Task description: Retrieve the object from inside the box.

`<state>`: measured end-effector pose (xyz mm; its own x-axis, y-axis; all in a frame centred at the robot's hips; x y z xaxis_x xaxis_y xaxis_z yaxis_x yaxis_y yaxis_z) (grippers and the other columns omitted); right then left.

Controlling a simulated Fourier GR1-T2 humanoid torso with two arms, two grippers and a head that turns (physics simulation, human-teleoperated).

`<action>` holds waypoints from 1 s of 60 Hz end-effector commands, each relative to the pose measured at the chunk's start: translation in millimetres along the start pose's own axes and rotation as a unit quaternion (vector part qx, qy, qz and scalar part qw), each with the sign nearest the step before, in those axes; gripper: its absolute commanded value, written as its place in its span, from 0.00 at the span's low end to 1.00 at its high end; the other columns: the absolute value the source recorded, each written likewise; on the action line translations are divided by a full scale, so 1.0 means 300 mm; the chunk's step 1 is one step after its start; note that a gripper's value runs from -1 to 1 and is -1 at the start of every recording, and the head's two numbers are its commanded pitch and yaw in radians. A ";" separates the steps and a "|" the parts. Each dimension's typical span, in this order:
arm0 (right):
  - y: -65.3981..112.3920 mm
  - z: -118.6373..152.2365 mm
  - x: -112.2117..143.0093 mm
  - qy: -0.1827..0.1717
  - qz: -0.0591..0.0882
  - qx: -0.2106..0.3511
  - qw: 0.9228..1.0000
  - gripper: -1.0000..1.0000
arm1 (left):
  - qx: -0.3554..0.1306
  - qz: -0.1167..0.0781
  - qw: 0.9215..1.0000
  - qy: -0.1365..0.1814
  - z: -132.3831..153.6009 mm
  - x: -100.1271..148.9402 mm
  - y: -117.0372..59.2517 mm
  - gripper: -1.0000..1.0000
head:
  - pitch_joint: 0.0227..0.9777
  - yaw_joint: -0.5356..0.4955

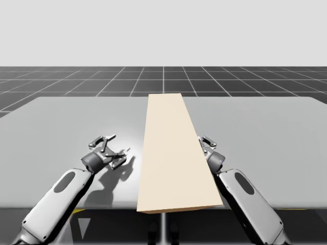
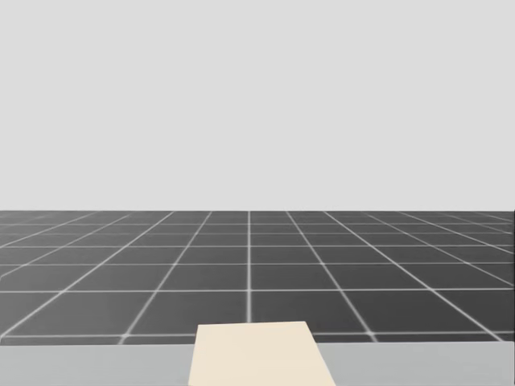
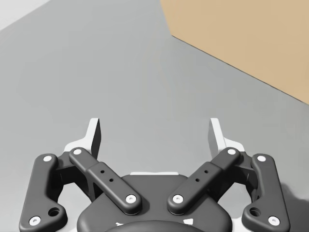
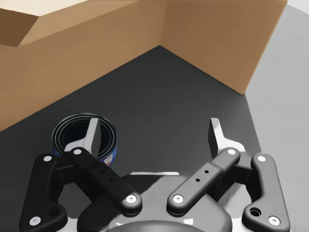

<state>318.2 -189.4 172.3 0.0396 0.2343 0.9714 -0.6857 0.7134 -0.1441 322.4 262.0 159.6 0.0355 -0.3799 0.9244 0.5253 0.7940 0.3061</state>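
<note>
my left gripper [image 3: 154,123] and right gripper [image 4: 154,123] are spread wide, empty. the dark round blue-labelled can [image 4: 67,136] sits inside the tan cardboard box [image 4: 96,53], off-centre by one right finger, so closing now could knock it over.

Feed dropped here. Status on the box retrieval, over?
Both open: left gripper over table, right gripper reaching into box. Can upright at one finger, ungripped. No obstruction seen.

Tan cardboard box [image 1: 173,153] lay mid-table, long axis running away from me. Inside it, a round can [image 4: 70,134] with a dark top and blue band stood upright on the dark floor, near one brown wall.
</note>
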 end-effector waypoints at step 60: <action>0.160 -0.272 -0.223 0.031 -0.040 0.099 0.994 0.00 | -0.045 -0.054 0.998 0.004 -0.015 -0.009 -0.096 0.00 | 0.14 0.44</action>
<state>339.1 -125.7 106.8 0.0765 0.1969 0.9774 -0.8082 0.5864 -0.0549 311.4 238.4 147.8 -0.0121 -0.4570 0.8894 0.5987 0.7091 0.3725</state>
